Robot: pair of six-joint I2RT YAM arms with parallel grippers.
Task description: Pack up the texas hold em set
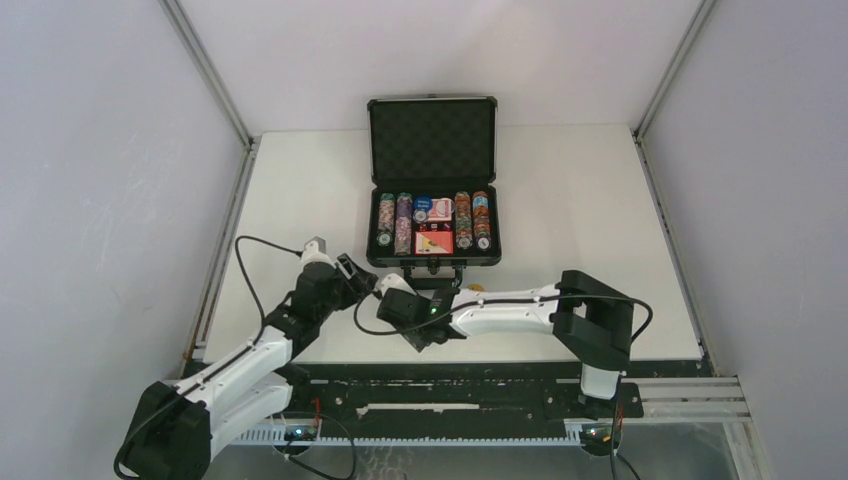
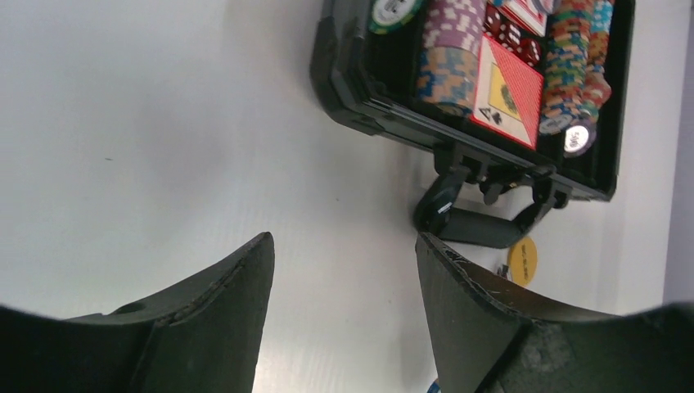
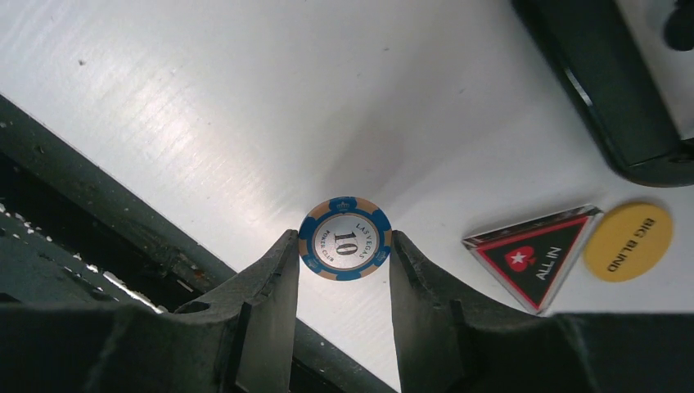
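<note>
Right pincer half closed, fingertips against both sides of a blue chip at the near edge of the surface; possibly lifted a little, hard to tell from this angle. Left pincer wide open and empty, hovering near the handle. At the far middle, the case, lid up, already stocked: rows of chips left and right, red card box in the centre, dice tucked beside it. Mostly done, by the look of it. Left to pack: the blue chip, the triangular all-in button and the yellow big-blind button, both lying just on the near side of the case. After that, lid down and latched.
</note>
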